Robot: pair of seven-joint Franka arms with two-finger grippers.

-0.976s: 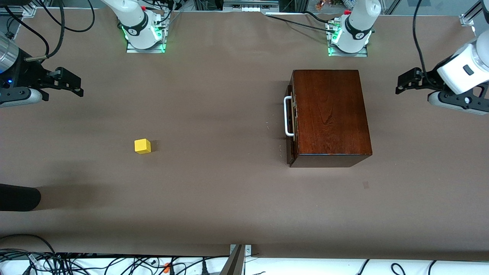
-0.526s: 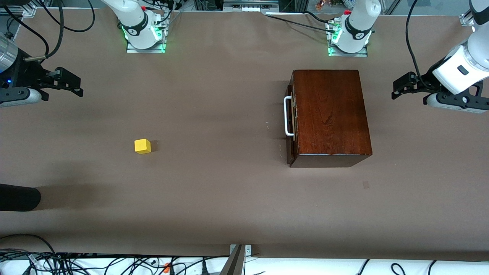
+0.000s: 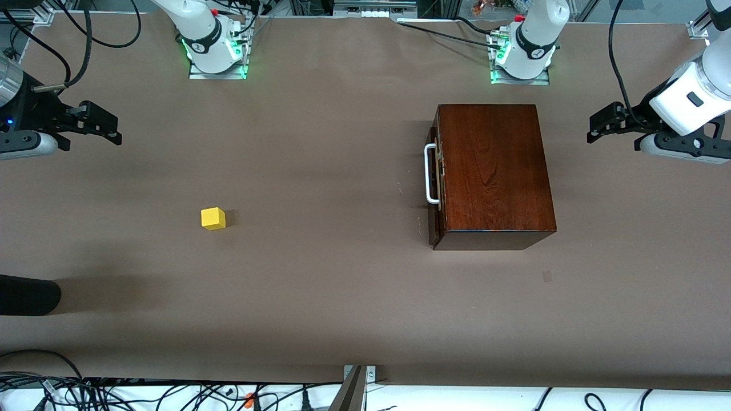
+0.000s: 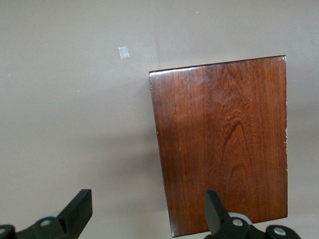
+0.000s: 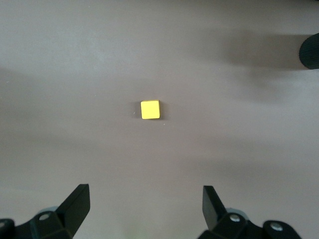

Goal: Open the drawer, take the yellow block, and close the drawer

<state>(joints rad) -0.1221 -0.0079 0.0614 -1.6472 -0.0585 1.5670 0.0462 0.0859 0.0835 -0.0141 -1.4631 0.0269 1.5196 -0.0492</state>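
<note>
The dark reddish-brown wooden box (image 3: 494,171) stands toward the left arm's end of the table. Its drawer is shut, and the white loop handle (image 3: 429,174) faces the right arm's end. The yellow block (image 3: 213,218) sits on the bare table toward the right arm's end, outside the box. My left gripper (image 3: 599,123) is open and empty in the air beside the box. In the left wrist view the gripper (image 4: 148,199) is over the box's edge (image 4: 224,144). My right gripper (image 3: 108,123) is open and empty. In the right wrist view the gripper (image 5: 146,194) is apart from the block (image 5: 150,109).
A dark rounded object (image 3: 28,295) pokes in at the right arm's end, nearer the front camera than the block; it also shows in the right wrist view (image 5: 310,51). A small pale mark (image 3: 547,277) lies on the table near the box. Cables run along the near edge.
My left gripper has come down a little. My right gripper has barely drifted. The block and box have not moved.
</note>
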